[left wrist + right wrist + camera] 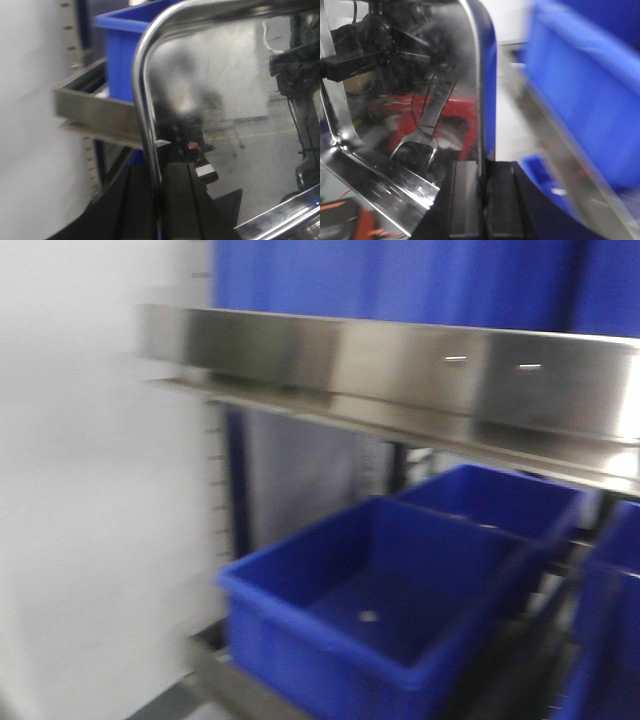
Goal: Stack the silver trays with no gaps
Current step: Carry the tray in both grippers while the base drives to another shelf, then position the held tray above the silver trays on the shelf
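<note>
Broadly, the exterior front-facing view is blurred. A long flat steel shelf rail (400, 365) crosses the upper half. Below it, deep blue plastic bins (380, 590) sit open and empty on a lower shelf. No tray and no gripper appear here.

In the left wrist-mounted view, the left gripper (161, 175) has its two black fingers closed on the thin rolled rim of a shallow, mirror-bright silver tray (225, 75) of stainless steel. The tray stands on edge above the fingers and fills most of the frame. One rounded corner curves up at top centre. Behind its left edge are a blue bin (122, 55) and the shelf rail (95, 107).

In the right wrist-mounted view, the right gripper (482, 172) is likewise clamped on a silver tray (420, 75), whose rim runs straight up between its fingers. Blue bins (590, 90) blur past on the right. It cannot be told whether both arms hold one tray.

No stack to receive the tray is in sight. The step appears to be carrying it there. To do it well, the robot should keep both grips firm and line the rounded corners up over the tray beneath. It should then lower the tray flat so the rims nest evenly, and let go only once it is fully seated.
</note>
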